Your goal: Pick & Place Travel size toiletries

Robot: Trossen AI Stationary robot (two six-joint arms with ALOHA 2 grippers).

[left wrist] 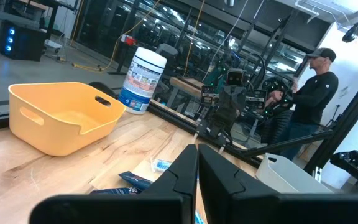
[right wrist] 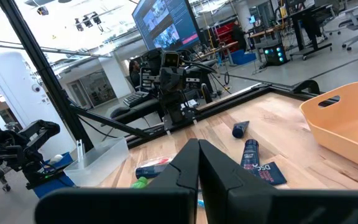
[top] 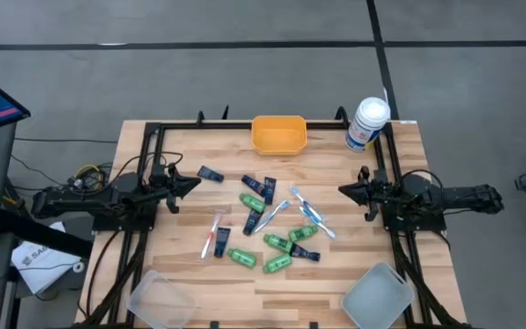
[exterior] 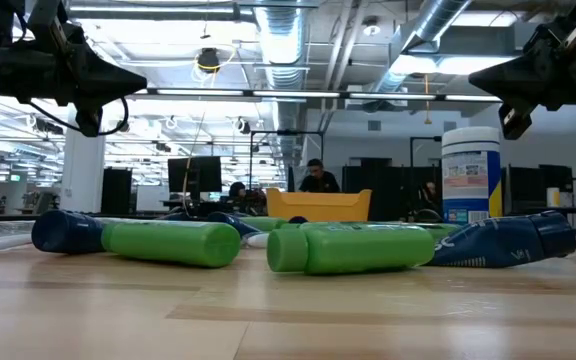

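Note:
The toiletries lie scattered flat on the wooden table's middle: green bottles [top: 251,202] [exterior: 171,243], navy tubes [top: 258,185] [right wrist: 250,152] and toothbrushes [top: 309,212]. My left gripper [top: 190,185] [left wrist: 197,149] hovers shut above the table, left of the pile, pointing toward it. My right gripper [top: 343,190] [right wrist: 198,144] hovers shut to the right of the pile, also pointing at it. In the low view both grippers, left [exterior: 140,82] and right [exterior: 473,80], hang well above the items. Neither touches anything.
A yellow bin [top: 278,133] [left wrist: 58,115] stands at the table's far edge, with a white blue-labelled canister [top: 367,123] to its right. Two clear containers [top: 158,297] [top: 379,294] sit at the near corners. A person [left wrist: 312,93] stands beyond the table.

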